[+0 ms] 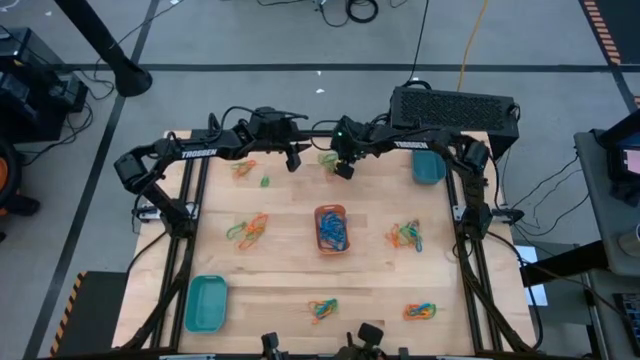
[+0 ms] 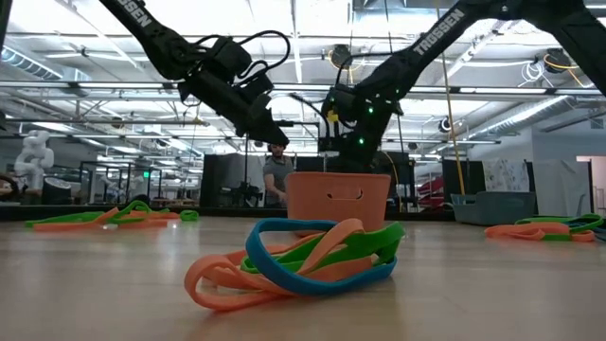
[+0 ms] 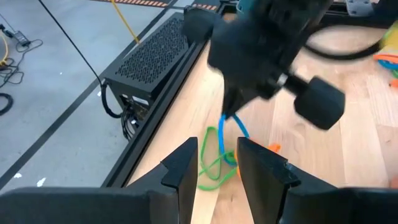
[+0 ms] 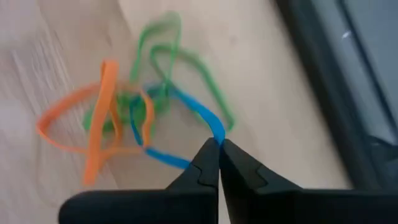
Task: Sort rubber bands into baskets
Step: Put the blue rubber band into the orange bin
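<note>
White "TROSSEN" lettering marks our arms. Our right gripper point(image 4: 219, 149) is clenched on a blue rubber band point(image 4: 186, 115), tangled with green and orange bands point(image 4: 106, 118); left gripper point(image 3: 214, 165), parted, hovers beside.

Right end effector point(image 4: 217, 146) pinched closed, left end effector point(image 3: 211, 165) parted.

Table layout, clock directions from the high view

A basket point(image 1: 331, 229) holding rubber bands sits at centre; a second basket point(image 1: 428, 166) lies at two o'clock, a third point(image 1: 206, 303) at eight. Band heaps lie at three point(image 1: 405, 236), nine point(image 1: 247, 230), six point(image 1: 323, 309), five point(image 1: 420, 312) and eleven point(image 1: 243, 168); one at twelve point(image 4: 134, 121) sits under the right gripper point(image 1: 345, 165).
</note>
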